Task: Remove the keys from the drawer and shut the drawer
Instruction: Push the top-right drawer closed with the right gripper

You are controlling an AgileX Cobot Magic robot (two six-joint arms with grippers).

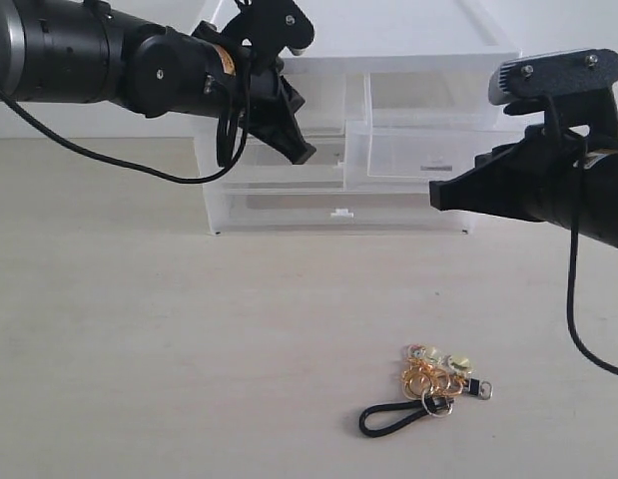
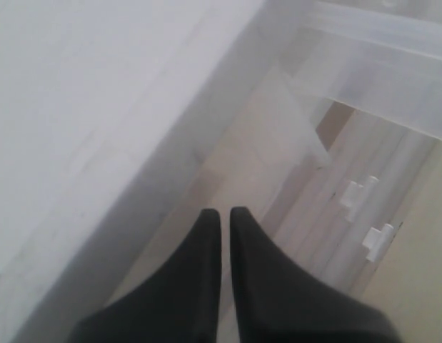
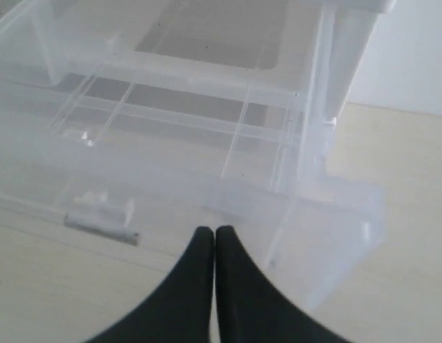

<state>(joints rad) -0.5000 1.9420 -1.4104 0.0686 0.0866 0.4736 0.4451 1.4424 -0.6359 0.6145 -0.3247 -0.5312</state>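
The keys (image 1: 434, 379), gold rings and pale metal keys with a black cord loop, lie on the table in front of the unit, apart from both grippers. The drawer (image 1: 420, 152), the clear right-hand one of the top pair, stands pulled out and looks empty. My right gripper (image 1: 436, 194) is shut on nothing just before the drawer's front. In the right wrist view its tips (image 3: 215, 231) sit near the drawer (image 3: 206, 143), beside the tab handle (image 3: 99, 218). My left gripper (image 1: 303, 154) is shut and empty at the unit's upper left; the left wrist view shows its tips (image 2: 224, 213) over blurred clear plastic.
The clear drawer unit (image 1: 289, 215) stands at the back against a pale wall, with a full-width drawer and its white tab (image 1: 339, 212) at the bottom. White tab handles (image 2: 378, 239) show in the left wrist view. A black cable (image 1: 578, 329) hangs from the right arm.
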